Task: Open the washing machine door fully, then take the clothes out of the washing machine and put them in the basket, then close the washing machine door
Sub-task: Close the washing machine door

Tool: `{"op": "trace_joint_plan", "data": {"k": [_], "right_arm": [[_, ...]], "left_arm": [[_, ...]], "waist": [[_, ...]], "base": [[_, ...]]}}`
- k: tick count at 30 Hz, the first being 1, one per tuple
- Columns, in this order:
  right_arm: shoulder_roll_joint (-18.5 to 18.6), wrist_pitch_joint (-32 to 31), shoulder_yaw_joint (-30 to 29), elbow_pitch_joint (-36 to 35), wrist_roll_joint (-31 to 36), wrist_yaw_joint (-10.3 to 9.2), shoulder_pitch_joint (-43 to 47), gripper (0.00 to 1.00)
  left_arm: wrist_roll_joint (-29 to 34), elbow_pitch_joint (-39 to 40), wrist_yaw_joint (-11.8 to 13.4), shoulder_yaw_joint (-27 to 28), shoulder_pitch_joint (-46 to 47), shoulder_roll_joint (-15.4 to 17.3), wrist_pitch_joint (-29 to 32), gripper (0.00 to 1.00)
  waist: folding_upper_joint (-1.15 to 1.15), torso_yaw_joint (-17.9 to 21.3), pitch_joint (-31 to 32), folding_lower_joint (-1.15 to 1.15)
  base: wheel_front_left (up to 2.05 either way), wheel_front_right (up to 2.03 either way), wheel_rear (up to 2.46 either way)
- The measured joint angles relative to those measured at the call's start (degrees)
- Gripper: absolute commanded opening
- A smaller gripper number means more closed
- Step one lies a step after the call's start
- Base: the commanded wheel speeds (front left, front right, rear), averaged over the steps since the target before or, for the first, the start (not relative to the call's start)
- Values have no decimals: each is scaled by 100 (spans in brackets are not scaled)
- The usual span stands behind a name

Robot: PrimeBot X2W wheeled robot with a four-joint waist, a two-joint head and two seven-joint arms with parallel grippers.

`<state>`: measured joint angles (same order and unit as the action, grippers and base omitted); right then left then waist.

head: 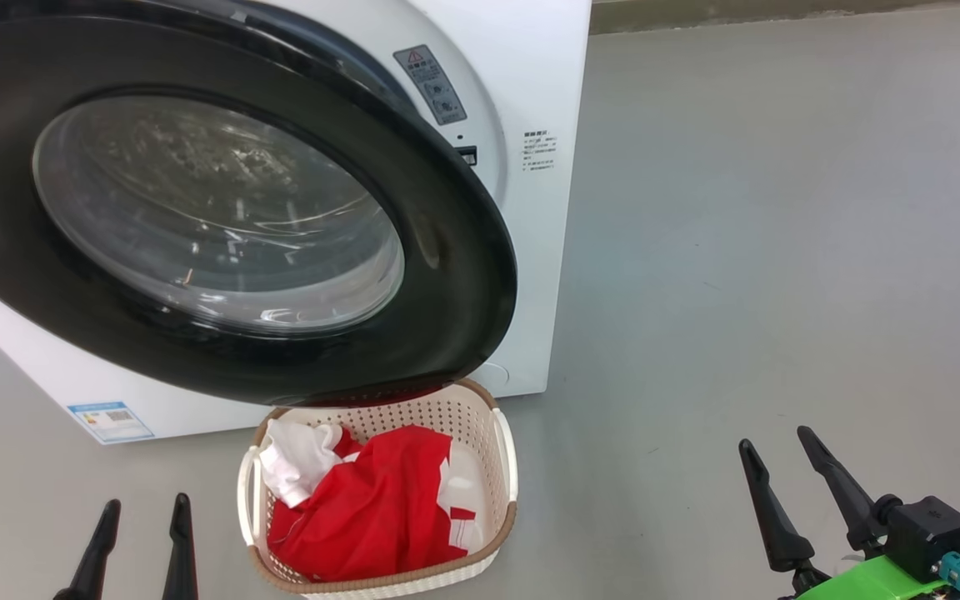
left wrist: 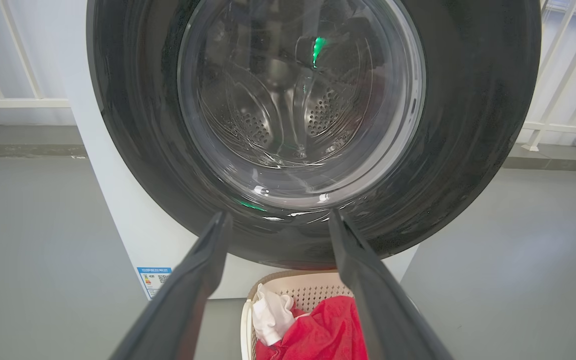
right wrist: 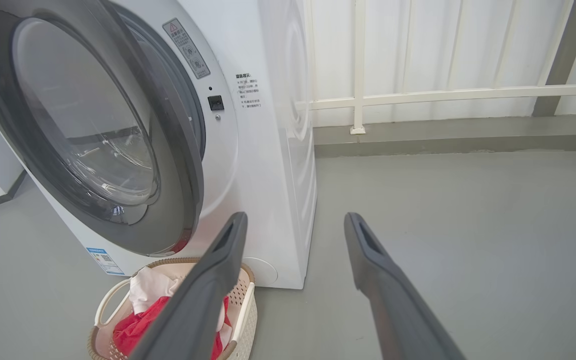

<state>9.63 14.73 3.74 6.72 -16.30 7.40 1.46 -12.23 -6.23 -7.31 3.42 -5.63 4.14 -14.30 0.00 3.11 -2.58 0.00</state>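
Blue label, grey warning sticker on washing machine; left pincer, right pincer spread.

Warning-triangle sticker, illegible small print, blue QR label, on washing machine

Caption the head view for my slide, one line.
Clothes in the basket below the ajar washing machine door; left gripper and right gripper low, jaws open, empty.

The left gripper sits low at the left, its 2 fingers parted and empty; the right gripper at lower right, likewise parted, empty.
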Motion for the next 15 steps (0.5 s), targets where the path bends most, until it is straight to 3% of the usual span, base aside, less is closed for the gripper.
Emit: {"op": "trace_joint_plan", "data": {"k": [2, 3, 4, 7, 15], "right_arm": [[3, 0, 13, -18, 0, 0, -1, 100], [4, 0, 30, -31, -1, 0, -1, 85], [9, 0, 59, -46, -2, 0, -3, 44], [34, 0, 132, -57, -20, 0, -27, 1], [109, 0, 428, -57, -56, 0, -583, 0]], "left_arm": [[0, 0, 0, -10, 0, -7, 0, 100], [-1, 0, 0, -18, 0, -15, 0, 100], [-1, 0, 0, -27, 0, -21, 0, 100], [-2, 0, 0, -49, 1, -25, 0, 100], [-3, 1, 0, -156, 5, -60, 0, 100]], "waist": [[0, -22, -12, 0], [0, -35, -19, 0], [0, -50, -27, 0], [0, -101, -51, 0], [0, -341, -118, 0]], "base": [[0, 0, 0], [0, 0, 0], [0, 0, 0], [0, 0, 0], [0, 0, 0]]}}
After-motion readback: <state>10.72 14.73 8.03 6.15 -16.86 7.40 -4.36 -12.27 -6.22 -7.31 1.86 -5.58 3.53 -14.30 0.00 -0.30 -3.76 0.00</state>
